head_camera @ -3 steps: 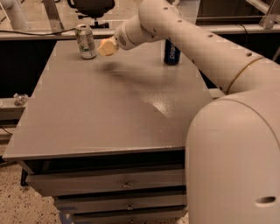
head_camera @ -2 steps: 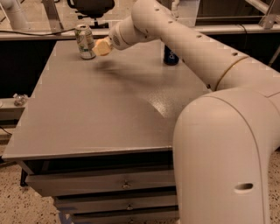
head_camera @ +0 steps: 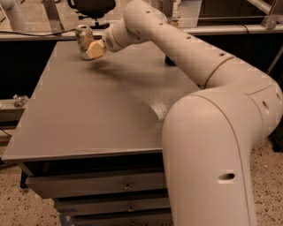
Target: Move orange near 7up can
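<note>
The 7up can (head_camera: 82, 39), pale with green markings and a silver top, stands near the table's far left corner. My gripper (head_camera: 96, 49) is at the end of the arm stretched across the table, right beside the can on its right. It is opening around the orange (head_camera: 92, 49), a small orange-yellow fruit just above the tabletop. The orange almost touches the can's lower right side. I cannot tell whether the orange rests on the table.
The grey table (head_camera: 88, 114) has drawers (head_camera: 124, 185) under its front edge. A dark can (head_camera: 170, 60) at the far right is mostly hidden behind my arm. An office chair (head_camera: 93, 6) and a rail stand behind the table.
My arm has swung a little to the left, carrying the orange closer to the 7up can. The can has not moved.
</note>
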